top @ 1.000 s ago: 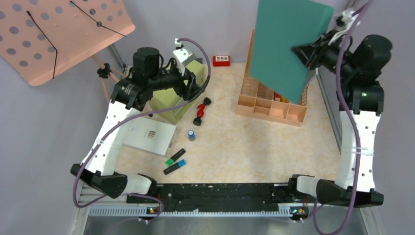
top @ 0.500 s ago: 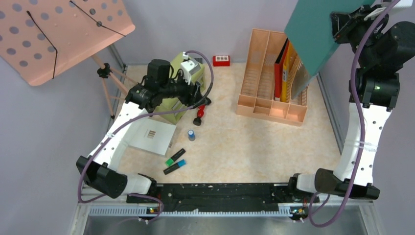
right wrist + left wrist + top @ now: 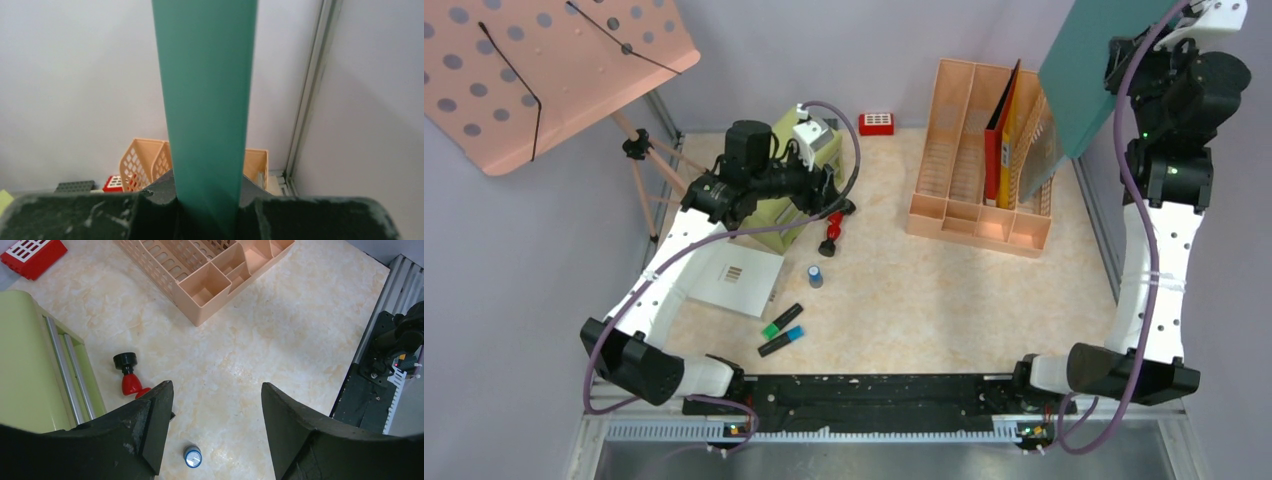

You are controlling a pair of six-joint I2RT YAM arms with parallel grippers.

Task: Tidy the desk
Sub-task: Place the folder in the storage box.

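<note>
The beige marble desk (image 3: 924, 300) carries scattered items. High at the back right, my right gripper (image 3: 1127, 52) is shut on a teal folder (image 3: 1082, 70), which stands upright between the fingers (image 3: 207, 187) in the right wrist view. My left gripper (image 3: 829, 192) hangs open and holds nothing (image 3: 215, 390), next to the green drawer cabinet (image 3: 776, 212). Below it lie a red-and-black dumbbell-shaped piece (image 3: 129, 379) and a small blue-capped cylinder (image 3: 193, 457). A green highlighter (image 3: 782, 321) and a blue highlighter (image 3: 781, 342) lie nearer the front.
A peach file organizer (image 3: 979, 165) with red and yellow folders stands at the back right. A red box (image 3: 876, 123) sits by the back wall. A white booklet (image 3: 732, 278) lies at the left. The peach perforated board (image 3: 534, 60) overhangs the far left corner.
The right arm has swung the teal folder up and to the right, uncovering the organizer. The left arm moved down beside the green cabinet, then stayed put.
</note>
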